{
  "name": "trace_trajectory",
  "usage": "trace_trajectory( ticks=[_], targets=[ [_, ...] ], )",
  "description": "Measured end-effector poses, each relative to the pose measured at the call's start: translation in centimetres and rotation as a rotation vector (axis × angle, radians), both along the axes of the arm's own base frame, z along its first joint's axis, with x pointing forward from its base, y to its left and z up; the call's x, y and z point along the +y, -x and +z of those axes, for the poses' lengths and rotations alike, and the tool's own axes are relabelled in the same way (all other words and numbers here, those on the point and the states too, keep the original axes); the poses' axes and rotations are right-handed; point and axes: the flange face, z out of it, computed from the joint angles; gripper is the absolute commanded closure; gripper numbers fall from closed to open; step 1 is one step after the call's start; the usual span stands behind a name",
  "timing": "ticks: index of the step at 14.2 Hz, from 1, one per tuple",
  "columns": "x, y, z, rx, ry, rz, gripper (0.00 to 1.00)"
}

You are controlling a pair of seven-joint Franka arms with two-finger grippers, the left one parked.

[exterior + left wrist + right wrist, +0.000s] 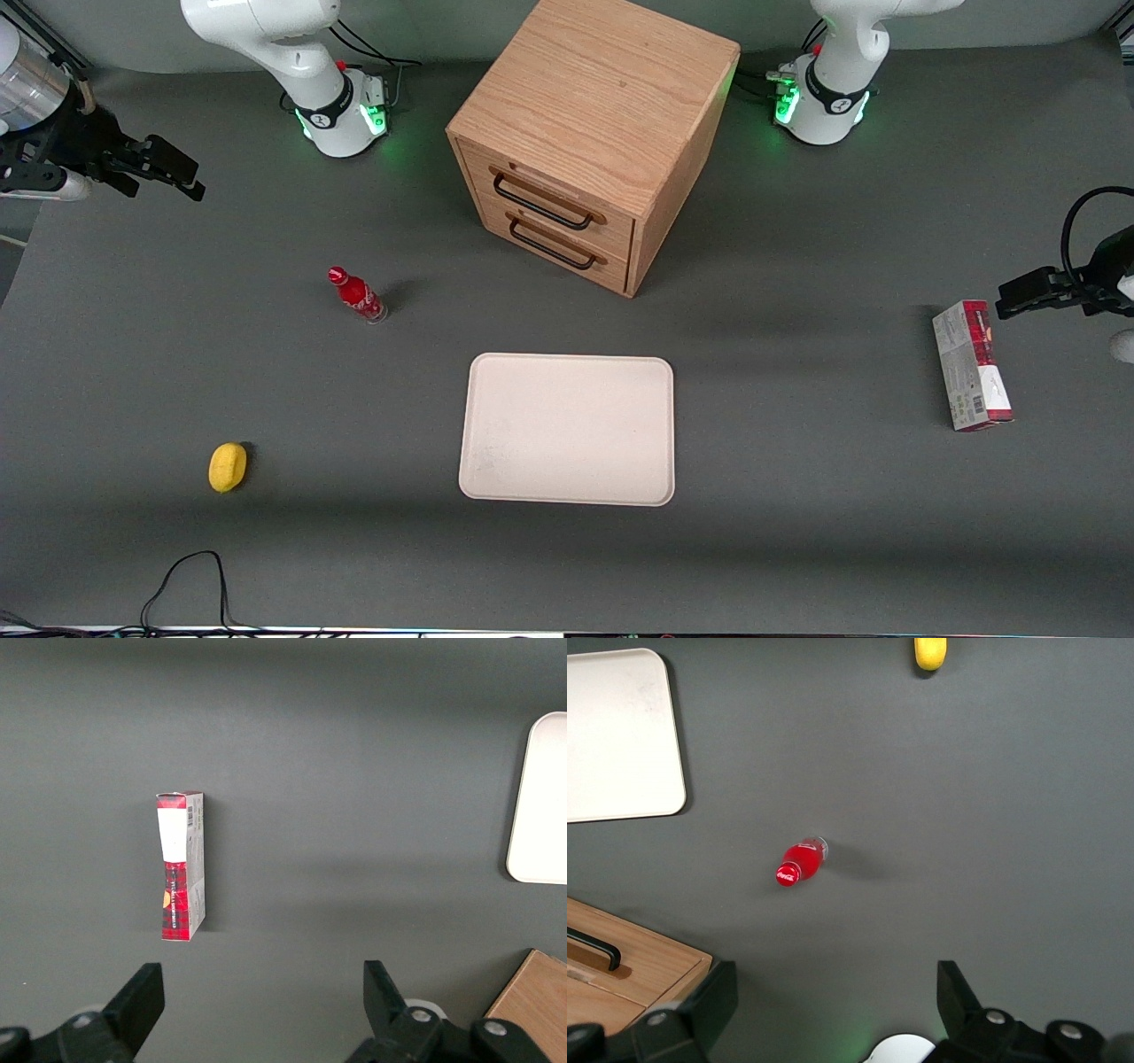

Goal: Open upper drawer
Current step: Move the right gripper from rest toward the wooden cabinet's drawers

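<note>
Two drawers on that cabinet (pixel 595 115), and both look fully shut, so you haven't started the pull yet. It sits on the counter (pixel 797 532) between the two arm bases, turned at an angle so the drawer fronts face partly toward your working arm's end, which should make the reach easier. The upper drawer (pixel 549 190) is the topmost one, black wire handle (pixel 540 202) running across its front; don't mix it up with the lower drawer (pixel 558 244), same handle just below it.

Next biggest is the cream tray (pixel 567 430), lying flat and nearer the front camera than the cabinet, probably out of your path. A carton (pixel 972 365) lies on its side toward the parked arm's end. The red bottle (pixel 357 294) stands between your tool and the cabinet, so I'd go over it. The yellow thing (pixel 227 466), maybe a lemon, is well clear.

Your tool (pixel 164 173) hangs high off the working arm's end, fingers spread apart, holding nothing.
</note>
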Motion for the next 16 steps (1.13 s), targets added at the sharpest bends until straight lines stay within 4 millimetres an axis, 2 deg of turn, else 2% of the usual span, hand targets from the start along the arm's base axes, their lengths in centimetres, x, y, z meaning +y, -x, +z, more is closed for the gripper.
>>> trace_trajectory(
  ticks=[5,6,7,11,14,16],
  targets=[
    [0.2,-0.3,-0.3,0.006,0.002,0.008,0.0],
    [0.8,-0.6,-0.5,0.008,0.006,0.021,0.0],
    [2.2,-1.1,-0.5,0.009,0.015,0.047,0.0],
    [11.3,-1.9,-1.2,0.017,0.049,0.205,0.0],
    [20.4,-1.2,-0.9,0.028,0.066,0.374,0.0],
    [25.0,-0.8,-0.8,0.026,0.055,0.465,0.0]
  ],
)
